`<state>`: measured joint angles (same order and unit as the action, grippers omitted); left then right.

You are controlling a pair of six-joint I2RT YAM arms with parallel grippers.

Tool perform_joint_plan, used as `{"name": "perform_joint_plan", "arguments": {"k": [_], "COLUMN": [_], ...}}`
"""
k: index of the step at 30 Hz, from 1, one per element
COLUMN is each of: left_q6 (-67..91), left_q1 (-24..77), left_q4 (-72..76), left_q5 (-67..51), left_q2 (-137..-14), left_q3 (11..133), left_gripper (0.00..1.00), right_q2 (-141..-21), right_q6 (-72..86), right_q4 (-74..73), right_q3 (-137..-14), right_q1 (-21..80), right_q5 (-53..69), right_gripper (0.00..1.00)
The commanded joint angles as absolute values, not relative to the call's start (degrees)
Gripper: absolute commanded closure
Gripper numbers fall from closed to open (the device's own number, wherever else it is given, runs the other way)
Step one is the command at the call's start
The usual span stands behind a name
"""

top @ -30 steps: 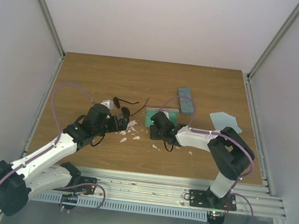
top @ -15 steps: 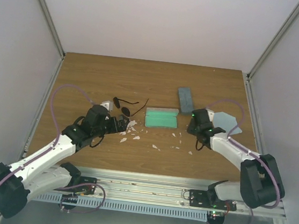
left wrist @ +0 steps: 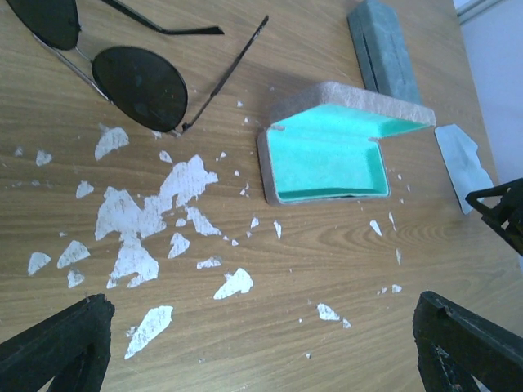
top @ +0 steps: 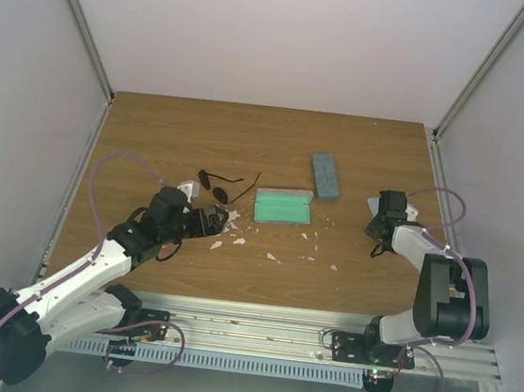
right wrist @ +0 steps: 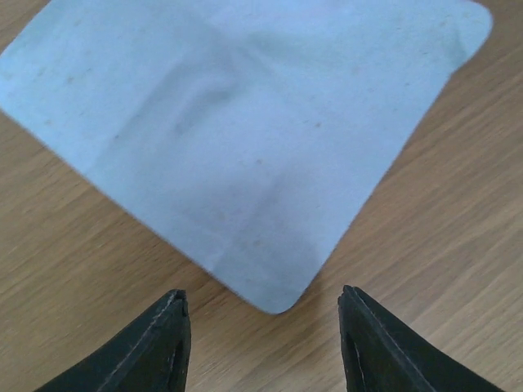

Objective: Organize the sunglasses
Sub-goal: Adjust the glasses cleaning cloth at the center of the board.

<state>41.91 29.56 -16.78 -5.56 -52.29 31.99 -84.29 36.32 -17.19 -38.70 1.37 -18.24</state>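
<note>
Currently the left gripper (left wrist: 261, 351) has its jaws spread wide and holds nothing. It sits above the table (top: 156, 127), left of centre, over a patch of white flecks (left wrist: 139, 220). The sunglasses (left wrist: 139, 77) lie on the table just beyond this gripper, toward the far edge, with both temple arms unfolded; no finger touches them. An open case with a teal lining (top: 283, 206) lies just to their right. A closed grey case (top: 325, 176) lies beyond that, nearer the far edge.

The right gripper (right wrist: 265, 327) is near the table's right edge, jaws partly apart, with nothing between them. A corner of the light blue cloth (right wrist: 245, 139) lies just ahead of the gap. Whether the fingertips (right wrist: 163, 343) touch the wood cannot be determined.
</note>
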Motion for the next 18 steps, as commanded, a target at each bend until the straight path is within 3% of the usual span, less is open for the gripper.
{"name": "perform_joint_plan", "arguments": {"k": [1, 13, 18], "left_q6": [40.8, 36.4, 35.1], "left_q1": [29.3, 29.3, 29.3], "left_q4": [-12.0, -11.1, -11.3], "left_q5": [-8.1, -9.9, -9.9], "left_q2": [-52.0, -54.8, -55.5], "left_q3": [30.0, 29.6, 29.9], "left_gripper": [0.01, 0.01, 0.01], "right_q2": [-85.0, -91.7, -93.8], "right_q6": [36.4, 33.9, 33.5], "right_q4": [-17.7, -15.7, -15.2], "right_q3": [-39.6, -40.4, -40.6], "right_q1": [-2.2, -5.1, -5.2], "right_q5": [-18.4, -9.9, -7.1], "right_gripper": [0.51, 0.59, 0.78]}}
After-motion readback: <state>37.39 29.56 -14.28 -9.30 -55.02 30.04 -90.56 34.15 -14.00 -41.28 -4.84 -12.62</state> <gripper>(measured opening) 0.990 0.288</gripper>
